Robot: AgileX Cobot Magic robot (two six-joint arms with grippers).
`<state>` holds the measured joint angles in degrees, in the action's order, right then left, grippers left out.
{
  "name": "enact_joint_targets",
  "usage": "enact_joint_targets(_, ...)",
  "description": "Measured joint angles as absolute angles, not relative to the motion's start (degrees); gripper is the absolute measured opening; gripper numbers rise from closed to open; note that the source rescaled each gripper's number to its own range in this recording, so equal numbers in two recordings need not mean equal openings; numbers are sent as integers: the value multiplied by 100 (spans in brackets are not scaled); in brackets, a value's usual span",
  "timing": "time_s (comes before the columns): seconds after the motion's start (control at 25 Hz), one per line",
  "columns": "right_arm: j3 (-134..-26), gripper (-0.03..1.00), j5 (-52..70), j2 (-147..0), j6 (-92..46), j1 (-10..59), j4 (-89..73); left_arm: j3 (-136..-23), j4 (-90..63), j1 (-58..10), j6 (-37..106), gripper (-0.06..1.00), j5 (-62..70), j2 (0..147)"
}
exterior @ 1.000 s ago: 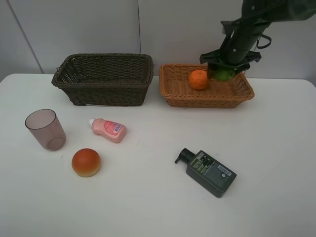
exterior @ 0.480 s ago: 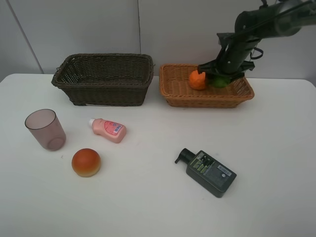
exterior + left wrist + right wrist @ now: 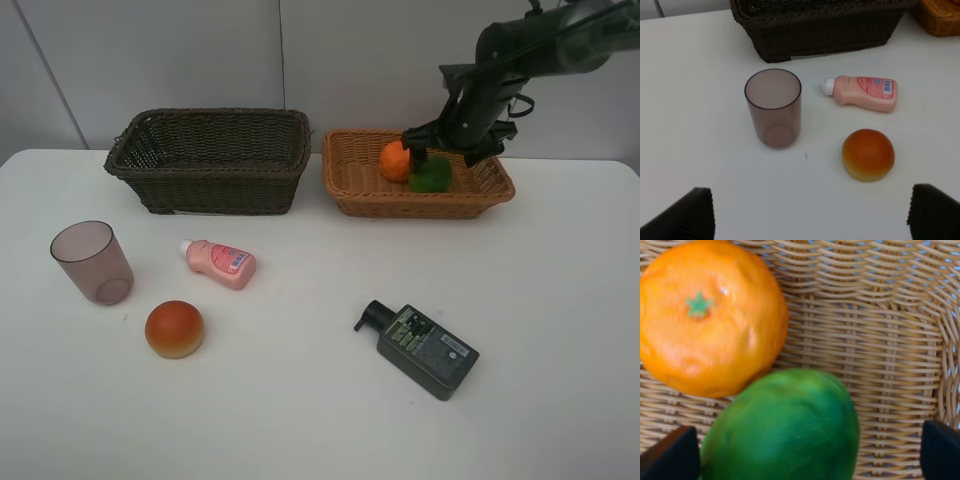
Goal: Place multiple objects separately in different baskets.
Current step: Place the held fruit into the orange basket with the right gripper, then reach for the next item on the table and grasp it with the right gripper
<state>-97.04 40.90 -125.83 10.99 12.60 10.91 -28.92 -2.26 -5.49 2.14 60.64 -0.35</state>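
From the high camera: the right gripper (image 3: 444, 149) hangs over the light tan basket (image 3: 420, 207) at the back right of the white table (image 3: 300, 420), its jaws spread and gripping nothing. Under it the green fruit (image 3: 432, 175) lies in the basket, touching the orange (image 3: 397, 160). The dark brown basket (image 3: 210, 116) stands just left of the tan one. In front of it, on the table, are the mauve cup (image 3: 92, 262), upright, the pink bottle (image 3: 220, 264) on its side, the peach-like fruit (image 3: 174, 328) and, well apart to the right, the dark pump bottle (image 3: 425, 348), lying flat.

Left wrist camera: the left gripper (image 3: 810, 216) stands wide open and empty above the table, with the cup (image 3: 773, 107), the pink bottle (image 3: 865, 93) and the peach-like fruit (image 3: 868, 154) ahead of it, in front of the dark basket (image 3: 820, 30).

Right wrist camera: close over the woven floor of the tan basket (image 3: 885, 365), the orange (image 3: 710, 315) and the green fruit (image 3: 785, 427) rest against each other. The dark fingertips (image 3: 670, 457) sit wide to either side of the green fruit – one clearly off it, the jaws not closed on it.
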Motion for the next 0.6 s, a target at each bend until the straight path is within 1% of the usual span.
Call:
enact_joint_targets(0.12, -9704, 94, 4131, -12475, 1099, 1260, 1086, -2892, -226, -549, 214, 100, 6064, -35)
enact_joint_targets(0.28, -9704, 94, 4353, -12193, 1091, 1266, 1074, -2892, -226, -549, 214, 100, 6064, -35)
enact_joint_targets(0.36, -9704, 94, 4654, -12026, 996, 1327, 1055, -2892, -226, -549, 214, 100, 6064, -35)
enact_joint_targets(0.48, -9670, 94, 5175, -11808, 632, 1500, 890, -2892, -226, -549, 214, 100, 6064, -35)
enact_joint_targets(0.6, -9385, 94, 5588, -11560, 274, 1772, 706, -2892, -226, -549, 214, 100, 6064, -35)
